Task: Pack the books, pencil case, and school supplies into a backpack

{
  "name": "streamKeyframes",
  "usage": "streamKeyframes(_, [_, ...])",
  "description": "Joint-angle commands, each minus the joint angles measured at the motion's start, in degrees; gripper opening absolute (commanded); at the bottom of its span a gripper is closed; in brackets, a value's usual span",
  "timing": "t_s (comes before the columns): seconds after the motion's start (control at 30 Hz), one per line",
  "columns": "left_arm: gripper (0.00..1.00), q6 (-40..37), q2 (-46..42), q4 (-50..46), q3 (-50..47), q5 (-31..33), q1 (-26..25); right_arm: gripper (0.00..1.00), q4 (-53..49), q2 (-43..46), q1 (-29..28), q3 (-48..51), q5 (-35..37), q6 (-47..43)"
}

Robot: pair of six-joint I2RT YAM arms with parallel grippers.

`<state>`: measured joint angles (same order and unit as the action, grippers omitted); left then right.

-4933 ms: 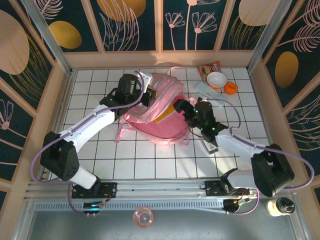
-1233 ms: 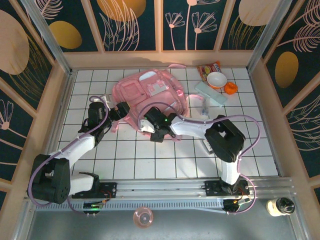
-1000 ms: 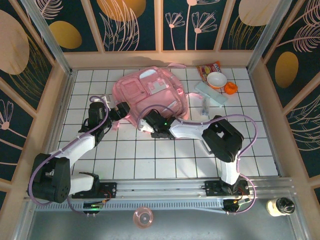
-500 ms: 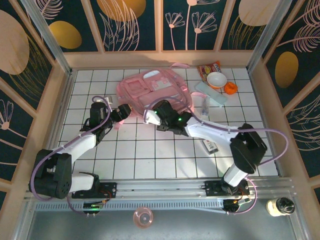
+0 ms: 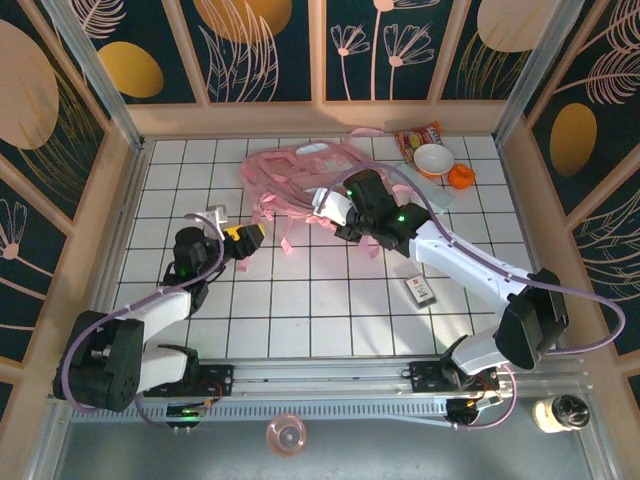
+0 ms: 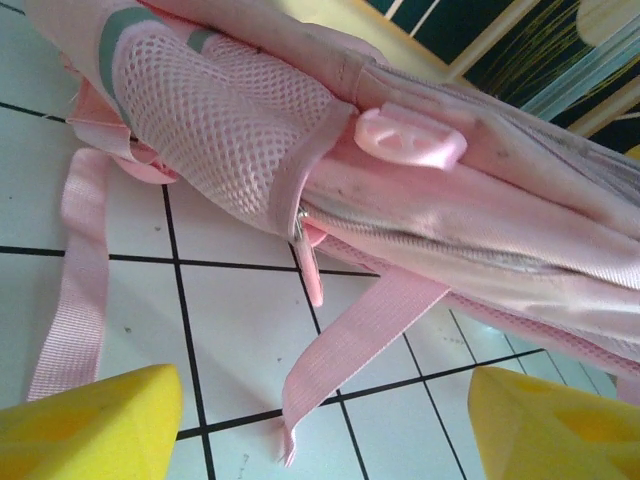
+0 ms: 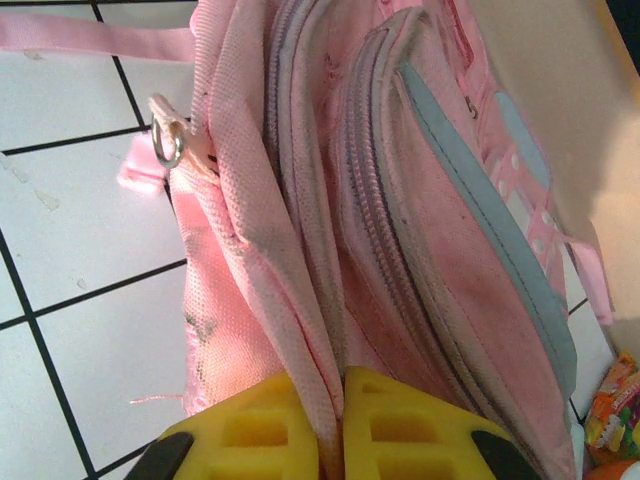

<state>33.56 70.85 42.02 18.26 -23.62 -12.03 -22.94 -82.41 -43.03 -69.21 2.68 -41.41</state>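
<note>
While the right jaws clamp fabric of the pink backpack (image 5: 290,180), left jaws apart, empty, near its loose strap (image 6: 350,340)

Left arm (image 5: 160,298) low, elbow bent, left gripper (image 6: 320,430) fingers spread wide. Right arm (image 5: 462,264) stretched forward, right gripper (image 7: 343,420) clamped tight.

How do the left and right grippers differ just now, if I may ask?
The left gripper has its jaws wide open; the right gripper has them shut. The left gripper holds nothing; the right gripper pinches the backpack's pink fabric. Both have yellow jaws.
</note>
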Motion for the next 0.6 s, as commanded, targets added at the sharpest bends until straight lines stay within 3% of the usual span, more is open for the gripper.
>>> streamKeyframes(0.0, [0.71, -4.2, 0.4, 10.4, -1.6, 0.1, -1.2, 0.00, 4.1, 3.0, 0.5, -4.4, -1.4, 3.2])
streamKeyframes(0.2, [0.68, -8.7, 6.6, 16.5, -2.0, 6.7, -7.3, 0.00, 4.9, 2.8, 0.7, -5.0, -3.4, 3.7])
streamKeyframes(0.57, [0.53, -8.5, 21.6, 33.3, 0.7, 9.4, -7.7, 0.00, 5.6, 3.4, 0.5, -4.4, -4.6, 4.0])
